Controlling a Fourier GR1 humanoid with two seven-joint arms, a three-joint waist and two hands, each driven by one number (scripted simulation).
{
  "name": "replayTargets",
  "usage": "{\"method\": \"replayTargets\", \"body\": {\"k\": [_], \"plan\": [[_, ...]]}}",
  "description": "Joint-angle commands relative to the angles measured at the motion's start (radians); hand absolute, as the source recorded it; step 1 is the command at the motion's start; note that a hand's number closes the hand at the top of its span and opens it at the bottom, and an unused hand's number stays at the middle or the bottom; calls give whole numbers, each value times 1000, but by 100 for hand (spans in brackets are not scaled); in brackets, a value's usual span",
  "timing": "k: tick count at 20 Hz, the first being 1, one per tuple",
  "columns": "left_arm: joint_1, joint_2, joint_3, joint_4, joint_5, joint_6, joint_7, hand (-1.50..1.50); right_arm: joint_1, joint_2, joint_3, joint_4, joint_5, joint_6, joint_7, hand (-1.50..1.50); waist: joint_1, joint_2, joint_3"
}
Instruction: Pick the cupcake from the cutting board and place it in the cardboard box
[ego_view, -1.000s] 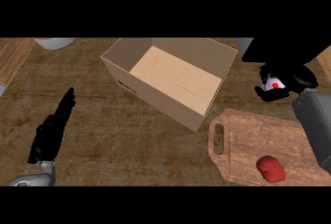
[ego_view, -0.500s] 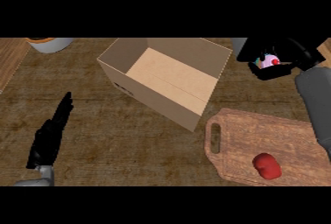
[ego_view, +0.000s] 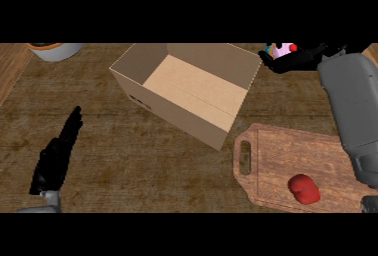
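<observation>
A dark, wood-grained counter (ego_view: 148, 165) fills the scene, with the robot's two forearms coming in from the near edge.

Nearest, at about five o'clock, lies the cutting board (ego_view: 273, 150), its handle slot turned toward the middle of the counter. A small red item (ego_view: 304, 189) sits on it near the close end; the cupcake is no longer on the board. At about eight o'clock the left hand (ego_view: 57, 152) rests on the counter with its fingers straight and together, pointing away from the robot, holding nothing and well apart from everything else.

Farther out, around twelve o'clock, stands the open cardboard box (ego_view: 188, 87), turned at an angle so that its long axis runs roughly from ten o'clock toward four o'clock, bare floor showing.

Farthest, at about one o'clock, the right hand (ego_view: 295, 60) is up off the counter with its fingers curled round the cupcake (ego_view: 280, 50), of which only a bit of pale frosting and a red top peeks out. It hangs just beside the box's far right corner, outside the rim rather than over the opening. From that hand the box's interior lies toward nine o'clock, so I'd judge the coming move to be a short carry leftward over the wall before letting go. The right hand is plainly the nearer one to the box.

At the far left, about eleven o'clock, a pale round container (ego_view: 57, 50) shows partly.
</observation>
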Motion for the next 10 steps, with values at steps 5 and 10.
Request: {"method": "replayTargets", "body": {"k": [5,10], "plan": [[-17,-22,4,64,-12,7,-46,0,-95,130,53,-73,-7,4,231,150,1,2,0],[-77,-25,2,59,-17,7,5,0,-197,200,78,71,32,-66,285,150,10,7,0]]}}
